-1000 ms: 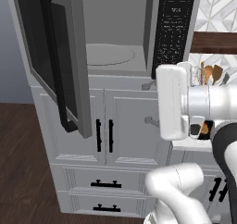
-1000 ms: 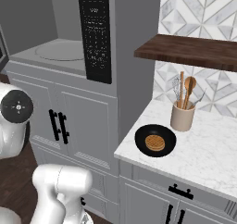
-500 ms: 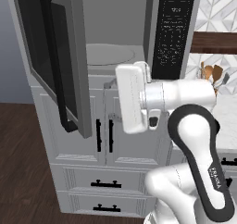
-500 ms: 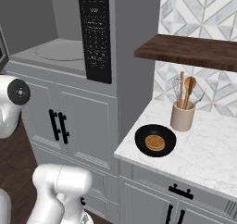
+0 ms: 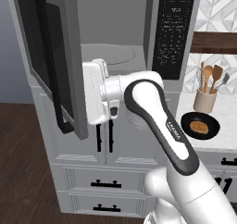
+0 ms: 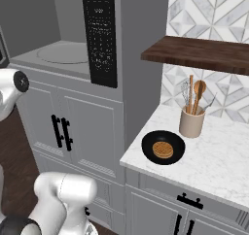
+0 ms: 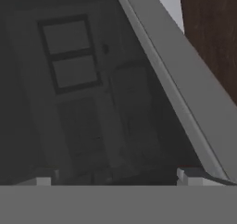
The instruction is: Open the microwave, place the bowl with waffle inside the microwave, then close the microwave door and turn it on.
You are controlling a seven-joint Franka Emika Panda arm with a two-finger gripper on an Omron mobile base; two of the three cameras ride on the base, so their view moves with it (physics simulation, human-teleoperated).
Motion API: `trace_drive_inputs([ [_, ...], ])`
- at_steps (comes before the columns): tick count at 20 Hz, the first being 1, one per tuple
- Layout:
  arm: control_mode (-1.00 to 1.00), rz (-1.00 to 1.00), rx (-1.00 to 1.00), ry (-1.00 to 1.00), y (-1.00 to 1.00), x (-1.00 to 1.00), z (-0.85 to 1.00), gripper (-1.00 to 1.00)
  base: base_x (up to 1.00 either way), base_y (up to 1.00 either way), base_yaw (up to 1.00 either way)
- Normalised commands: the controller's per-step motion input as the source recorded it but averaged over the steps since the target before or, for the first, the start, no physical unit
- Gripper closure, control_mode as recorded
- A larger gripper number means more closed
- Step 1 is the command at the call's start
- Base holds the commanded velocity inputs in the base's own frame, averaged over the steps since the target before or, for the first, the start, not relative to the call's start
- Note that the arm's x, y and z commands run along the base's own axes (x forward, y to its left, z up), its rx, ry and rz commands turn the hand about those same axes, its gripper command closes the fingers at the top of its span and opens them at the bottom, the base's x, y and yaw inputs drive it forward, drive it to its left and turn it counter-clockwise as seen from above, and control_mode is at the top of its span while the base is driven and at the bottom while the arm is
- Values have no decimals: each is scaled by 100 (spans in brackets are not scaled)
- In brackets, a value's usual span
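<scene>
The microwave [image 5: 115, 28] stands open, its grey cavity and round turntable [image 5: 112, 56] bare. The microwave door [image 5: 28, 56] is swung out to the left, with its black bar handle [image 5: 50, 61] facing outward. My white hand [image 5: 95, 98] hangs just right of the door's free edge, below the cavity; the door hides the fingers there. In the hand view my gripper [image 7: 115, 177] is open, the fingertips [image 7: 44, 179] wide apart and close to the door's dark glass [image 7: 83, 89]. The black bowl [image 5: 200, 126] [image 6: 163, 147] holds the waffle [image 6: 163, 150] on the counter to the right.
A beige utensil crock [image 6: 191, 122] stands behind the bowl on the marble counter [image 6: 219, 166], under a dark wood shelf [image 6: 204, 54]. Panelled cabinet doors [image 5: 134, 144] and drawers sit beneath the microwave. The black keypad panel [image 6: 99, 35] is right of the cavity. Dark wood floor [image 5: 23, 172] lies to the left.
The arm has swung left across the microwave front, bringing the hand from near the counter up to the open door's edge. The door has swung a little further open; bowl and waffle have not moved.
</scene>
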Motion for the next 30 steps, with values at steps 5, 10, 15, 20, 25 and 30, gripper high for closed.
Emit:
trace_drive_inputs([
  [5, -100, 13, -7, 0, 100, 9, -27, -100, 0, 0, 0],
  [10, -100, 3, -8, -3, 99, 2, -11, -100, 0, 0, 0],
  [15, -100, -6, 0, -29, -6, -53, 14, -100, 0, 0, 0],
  [20, -100, -19, -1, -34, -99, -82, 0, -100, 0, 0, 0],
  [25, -100, -32, -9, -8, -100, -22, 0, -100, 0, 0, 0],
  [30, -100, -36, -10, 0, -100, 0, 0, -100, 0, 0, 0],
])
